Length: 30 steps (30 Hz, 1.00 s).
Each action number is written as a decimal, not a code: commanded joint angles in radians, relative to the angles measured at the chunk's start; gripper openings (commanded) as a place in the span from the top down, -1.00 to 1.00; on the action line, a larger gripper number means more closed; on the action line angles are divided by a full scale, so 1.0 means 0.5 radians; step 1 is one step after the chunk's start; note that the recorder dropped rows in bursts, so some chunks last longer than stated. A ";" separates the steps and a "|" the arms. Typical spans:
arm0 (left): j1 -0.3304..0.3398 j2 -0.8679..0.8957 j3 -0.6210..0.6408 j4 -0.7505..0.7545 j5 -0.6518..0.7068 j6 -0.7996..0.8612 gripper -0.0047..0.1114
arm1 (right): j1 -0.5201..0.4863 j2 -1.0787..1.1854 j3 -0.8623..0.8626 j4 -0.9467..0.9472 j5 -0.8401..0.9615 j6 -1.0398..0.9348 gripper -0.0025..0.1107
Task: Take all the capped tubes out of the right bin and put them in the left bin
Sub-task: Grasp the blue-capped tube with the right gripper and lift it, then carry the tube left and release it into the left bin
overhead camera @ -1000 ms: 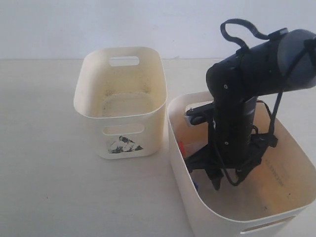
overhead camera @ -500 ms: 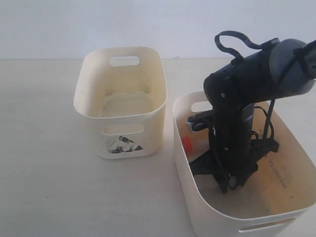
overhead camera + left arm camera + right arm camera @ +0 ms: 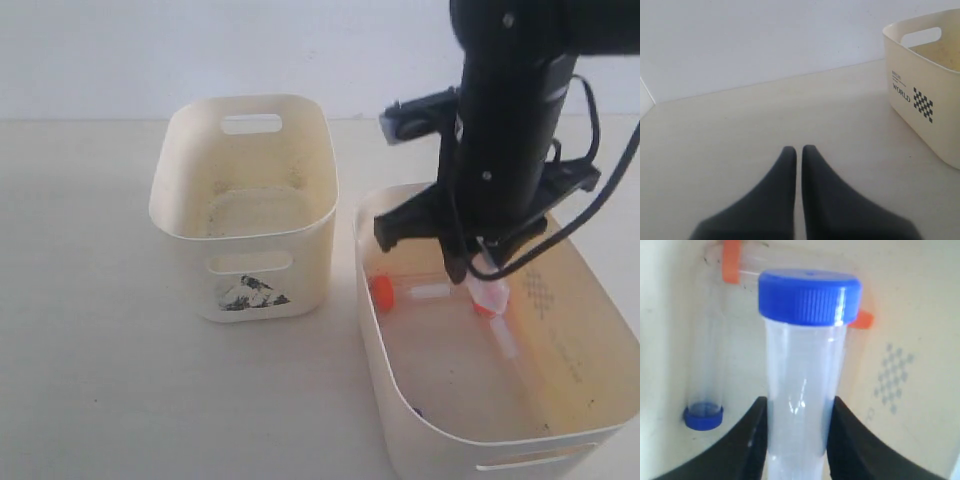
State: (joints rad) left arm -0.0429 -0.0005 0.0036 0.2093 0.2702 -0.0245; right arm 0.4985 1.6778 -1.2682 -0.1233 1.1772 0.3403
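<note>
Exterior view: the wider cream plastic right bin is seen beneath the right gripper, with the smaller, stickered cream left bin well aside. A clear blue-capped tube is clamped between the right jaws. 3 more capped tubes are seen lying in the right bin below them. The left gripper jaws are pressed together, empty.

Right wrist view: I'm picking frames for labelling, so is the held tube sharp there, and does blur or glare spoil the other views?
Right wrist view: the blue-capped tube is fairly sharp, with glints; the tubes behind are soft. Exterior view: the right bin is washed out inside. Left wrist view: the left gripper is soft, featureless black.
</note>
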 commanded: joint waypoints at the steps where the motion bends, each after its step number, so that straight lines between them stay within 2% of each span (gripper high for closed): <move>1: -0.003 0.001 -0.007 -0.007 -0.018 -0.026 0.84 | 0.000 -0.202 -0.134 0.026 -0.080 -0.032 0.96; 4: -0.003 0.001 -0.007 -0.007 -0.018 -0.026 0.84 | 0.000 -0.290 -0.149 0.212 -0.469 -0.110 0.96; 9: -0.003 0.001 -0.007 -0.007 -0.018 -0.026 0.84 | 0.000 -0.271 -0.149 0.721 -1.102 -0.572 0.96; 15: -0.003 0.001 -0.007 -0.007 -0.018 -0.026 0.84 | 0.000 -0.090 -0.161 1.272 -1.381 -1.182 0.96; 20: -0.003 0.001 -0.007 -0.007 -0.018 -0.026 0.84 | 0.000 0.077 -0.161 1.331 -1.457 -1.288 0.95; 21: -0.003 0.001 -0.007 -0.007 -0.018 -0.026 0.84 | 0.000 0.100 -0.161 1.331 -1.460 -1.293 0.92; 23: -0.003 0.001 -0.007 -0.007 -0.018 -0.026 0.84 | 0.000 0.136 -0.161 1.333 -1.464 -1.318 0.72; 27: -0.003 0.001 -0.007 -0.007 -0.018 -0.026 0.84 | 0.000 0.155 -0.161 1.336 -1.464 -1.323 0.05; 28: -0.003 0.001 -0.007 -0.007 -0.018 -0.026 0.84 | 0.000 0.155 -0.161 1.336 -1.464 -1.323 0.00; 29: -0.003 0.001 -0.007 -0.007 -0.018 -0.026 0.84 | 0.000 0.155 -0.161 1.336 -1.464 -1.312 0.04; 30: -0.003 0.001 -0.007 -0.007 -0.018 -0.026 0.84 | 0.000 0.148 -0.161 1.336 -1.464 -1.306 0.17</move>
State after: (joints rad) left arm -0.0429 -0.0005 0.0036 0.2093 0.2702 -0.0245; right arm 0.4985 1.7598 -1.3429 0.5421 0.4563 -0.3111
